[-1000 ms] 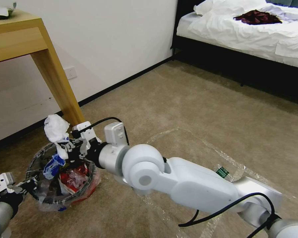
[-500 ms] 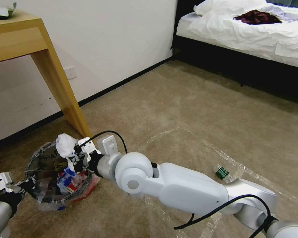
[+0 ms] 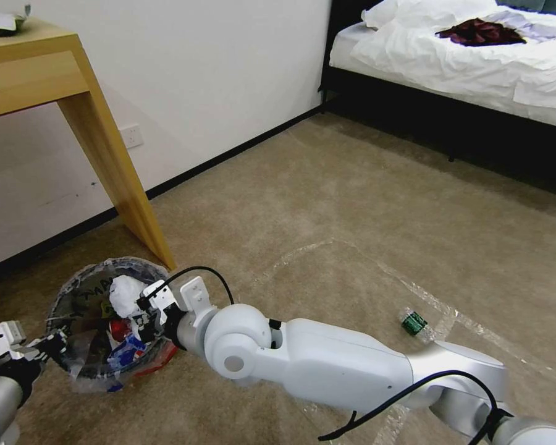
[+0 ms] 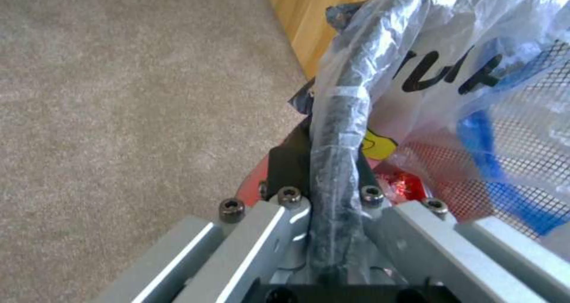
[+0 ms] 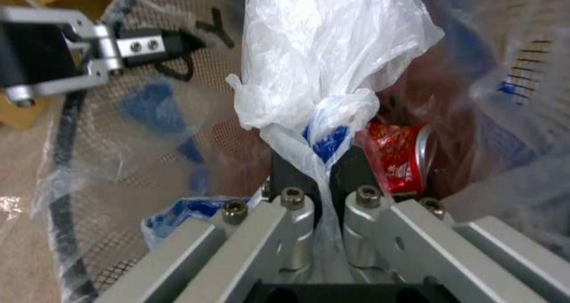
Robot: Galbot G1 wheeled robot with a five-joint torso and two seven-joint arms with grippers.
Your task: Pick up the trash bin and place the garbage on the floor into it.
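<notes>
The trash bin [image 3: 83, 309] sits low at my left, lined with a clear bag bearing black writing. My left gripper [image 3: 50, 346] is shut on its dark rim [image 4: 335, 116]. My right gripper [image 3: 141, 311] is inside the bin's mouth, shut on a crumpled white plastic bag [image 3: 125, 293] with blue print. That white plastic bag [image 5: 320, 58] hangs from my right gripper [image 5: 323, 160] above a crushed red can [image 5: 401, 156] and blue-printed scraps in the bin. A green-labelled bottle [image 3: 415, 323] lies on the carpet floor [image 3: 352, 204] beside a tape line.
A wooden table leg [image 3: 114, 167] stands just behind the bin, against the white wall. A bed [image 3: 475, 55] with white sheets and a dark red cloth is at the far right. My left gripper [image 5: 148, 45] also shows across the bin in the right wrist view.
My right arm has come down and nearer, carrying the white plastic bag from above the bin's rim into its mouth. The left gripper has kept its hold on the rim.
</notes>
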